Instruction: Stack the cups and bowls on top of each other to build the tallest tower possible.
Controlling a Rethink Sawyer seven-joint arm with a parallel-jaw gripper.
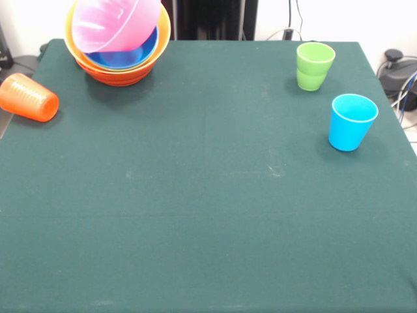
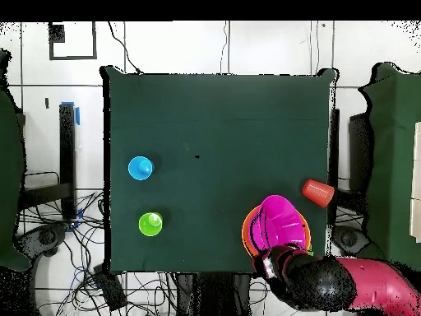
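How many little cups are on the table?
3: an orange cup lying on its side at the table edge, a green cup and a blue cup upright, apart.

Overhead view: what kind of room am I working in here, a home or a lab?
Most likely a lab or test workspace: a green cloth-covered table on a pale tiled floor, loose cables tangled beside it, and the robot arm at its edge.

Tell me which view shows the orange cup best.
The front view: the orange cup lies on its side at the table's edge, its ribbed wall plain to see. The overhead view shows it only as a small orange shape at the table's edge.
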